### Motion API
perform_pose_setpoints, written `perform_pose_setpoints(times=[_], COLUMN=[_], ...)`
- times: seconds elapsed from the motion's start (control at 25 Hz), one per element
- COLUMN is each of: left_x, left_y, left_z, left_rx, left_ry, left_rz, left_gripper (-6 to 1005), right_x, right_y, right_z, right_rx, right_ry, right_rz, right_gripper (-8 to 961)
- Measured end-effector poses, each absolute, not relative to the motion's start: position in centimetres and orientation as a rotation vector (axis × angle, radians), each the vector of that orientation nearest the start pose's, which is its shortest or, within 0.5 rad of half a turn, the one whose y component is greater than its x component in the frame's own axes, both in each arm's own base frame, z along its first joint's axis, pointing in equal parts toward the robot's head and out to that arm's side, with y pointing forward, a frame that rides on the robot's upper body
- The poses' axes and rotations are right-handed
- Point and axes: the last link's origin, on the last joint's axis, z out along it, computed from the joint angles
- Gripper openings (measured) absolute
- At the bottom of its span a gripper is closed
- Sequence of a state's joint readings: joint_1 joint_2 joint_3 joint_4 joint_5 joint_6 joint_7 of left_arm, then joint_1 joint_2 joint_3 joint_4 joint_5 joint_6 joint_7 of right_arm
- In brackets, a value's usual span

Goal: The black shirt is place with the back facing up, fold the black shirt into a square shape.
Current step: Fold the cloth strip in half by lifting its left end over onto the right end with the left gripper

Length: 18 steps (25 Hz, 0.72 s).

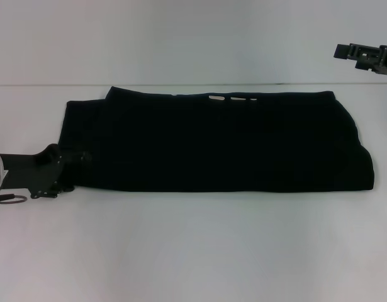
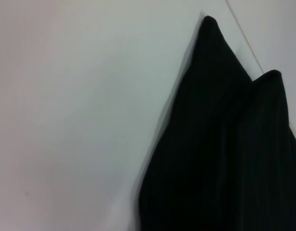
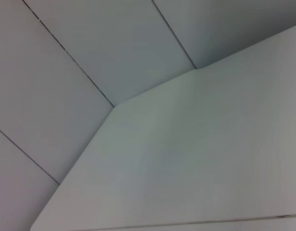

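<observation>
Here the left hand (image 1: 77,160) touches the black shirt's (image 1: 224,141) left edge.

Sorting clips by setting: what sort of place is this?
Probably a lab or test bench: a bare white table, plain panelled wall, only the black shirt laid out, left gripper at its edge.

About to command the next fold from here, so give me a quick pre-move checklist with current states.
1. black shirt already folded into a long band across the table: ok.
2. Band is square yet: not ok, clearly wider than deep.
3. left gripper at the shirt's left end: ok.
4. Left gripper's hold on the fabric: cannot tell.
5. right gripper clear of the shirt, raised at the far right: ok.
6. Top layer flat: ok, only a small offset at the far left corner.
</observation>
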<state>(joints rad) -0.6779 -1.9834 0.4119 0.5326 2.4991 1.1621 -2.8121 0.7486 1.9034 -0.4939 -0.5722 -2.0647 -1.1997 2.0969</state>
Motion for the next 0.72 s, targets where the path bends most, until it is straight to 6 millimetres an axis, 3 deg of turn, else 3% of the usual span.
perform_pose_setpoints(times=[0.72], left_x=[-34.03], left_y=[37.96], left_z=[3.86], left_rx=[1.912], left_ry=[2.918], left_rz=[0.726], left_gripper=[439], right_x=[26.03], right_y=[44.04], right_z=[9.70], right_rx=[-2.084], right_ry=[1.340], right_rz=[0.787], right_gripper=[876])
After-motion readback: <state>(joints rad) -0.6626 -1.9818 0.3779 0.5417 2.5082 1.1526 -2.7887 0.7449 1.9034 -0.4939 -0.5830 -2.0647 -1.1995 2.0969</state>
